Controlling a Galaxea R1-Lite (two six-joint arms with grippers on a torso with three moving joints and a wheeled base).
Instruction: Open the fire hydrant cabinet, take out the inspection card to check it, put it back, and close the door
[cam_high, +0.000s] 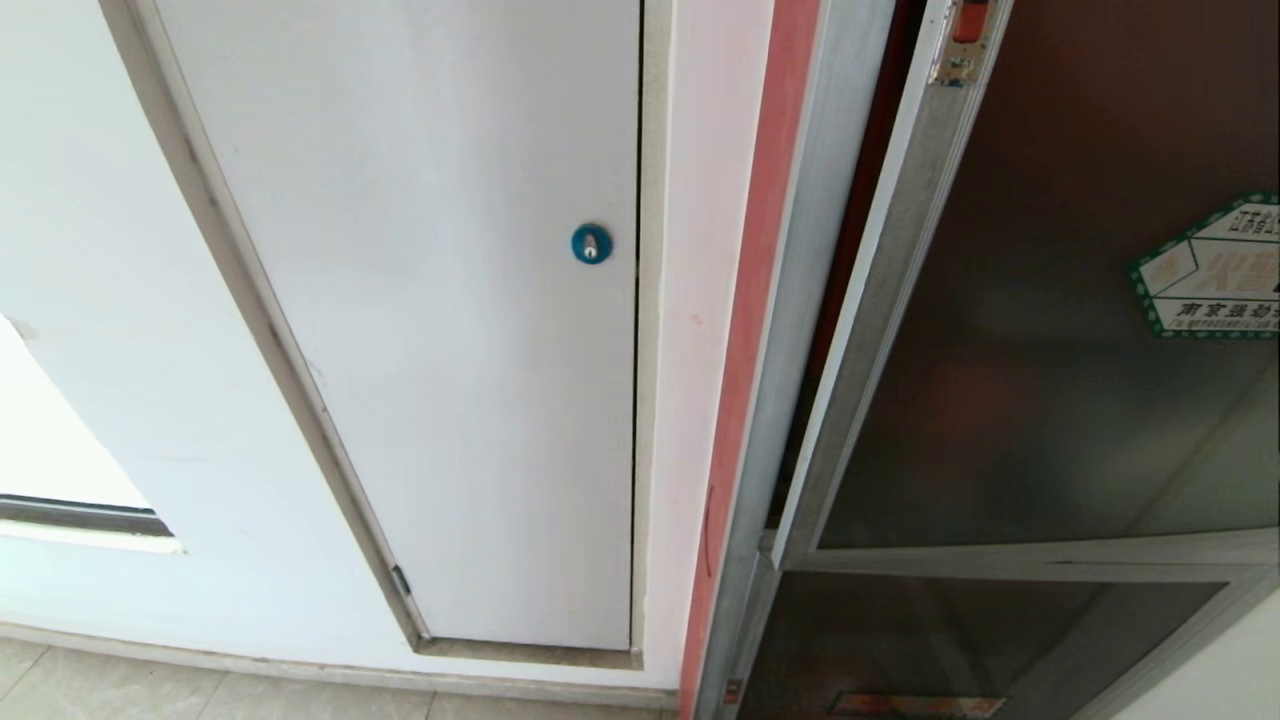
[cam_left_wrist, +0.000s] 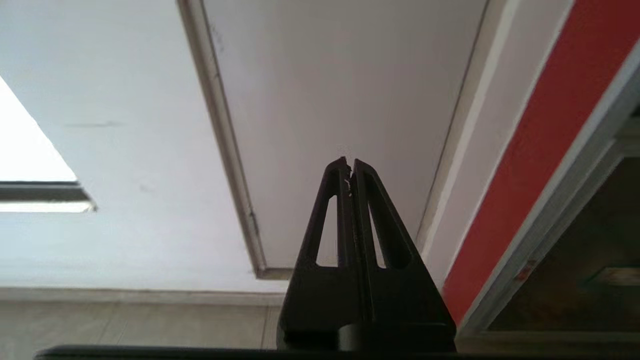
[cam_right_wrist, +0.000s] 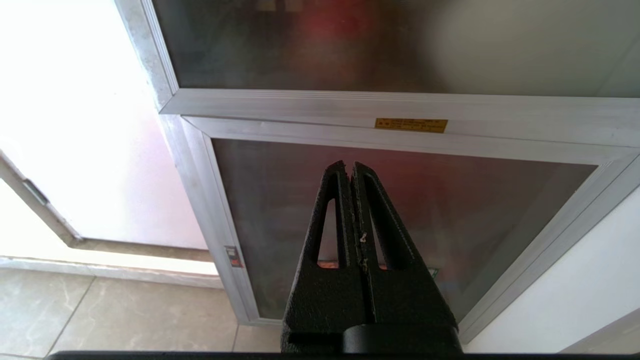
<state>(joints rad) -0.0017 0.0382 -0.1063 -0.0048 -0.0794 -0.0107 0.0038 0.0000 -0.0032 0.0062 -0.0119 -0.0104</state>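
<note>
The fire hydrant cabinet (cam_high: 790, 350) stands at the right of the head view, with a silver frame beside a red strip. Its door (cam_high: 1000, 380) is a dark glass pane bearing a green-edged hexagonal sticker (cam_high: 1215, 270). A narrow dark red gap runs between the door's frame and the cabinet's side. The inspection card is hidden. Neither arm shows in the head view. My left gripper (cam_left_wrist: 350, 162) is shut and empty, pointing at the white panel (cam_left_wrist: 340, 90). My right gripper (cam_right_wrist: 349, 165) is shut and empty in front of the lower glass door (cam_right_wrist: 450, 200), below the crossbar's brass plate (cam_right_wrist: 411, 125).
A white panel (cam_high: 430, 300) with a blue round lock (cam_high: 591, 243) fills the wall left of the cabinet. Tiled floor (cam_high: 100, 690) runs along the wall's foot. A window ledge (cam_high: 80, 520) shows at the far left.
</note>
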